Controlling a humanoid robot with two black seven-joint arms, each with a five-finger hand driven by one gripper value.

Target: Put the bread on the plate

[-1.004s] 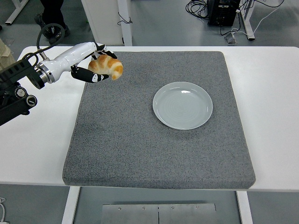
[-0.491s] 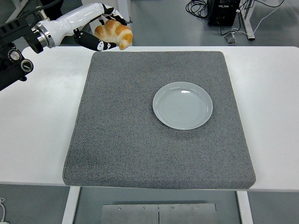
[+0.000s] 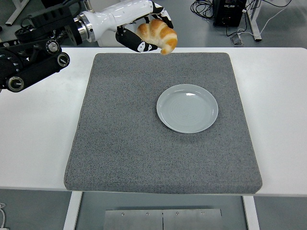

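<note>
Over the last second the left hand point(image 3: 144, 29) had carried the bread point(image 3: 159, 34) up and rightward, from above the mat's far left corner to a spot high over its far edge, nearer the middle.

Nearest the camera, the grey mat point(image 3: 124, 139) reached the white table's front edge, covering most of its middle. Further in, right of the mat's centre, the pale round plate point(image 3: 187, 108) sat flat with nothing in it. Beyond that, at the mat's far edge, the fingers point(image 3: 139, 45) were clenched around the bread, a golden croissant-shaped roll, which hung in the air well apart from the plate, to its far left. The right hand was out of sight.

The main risk seemed to be the grip itself: much of the roll stuck out past the fingers on the right, so a quick swing toward the plate might have let it rotate or slip out and fall on the mat. Letting go from this height could also have made it bounce or roll off the shallow rim; the hand likely needed to come down low over the plate's centre first.
</note>
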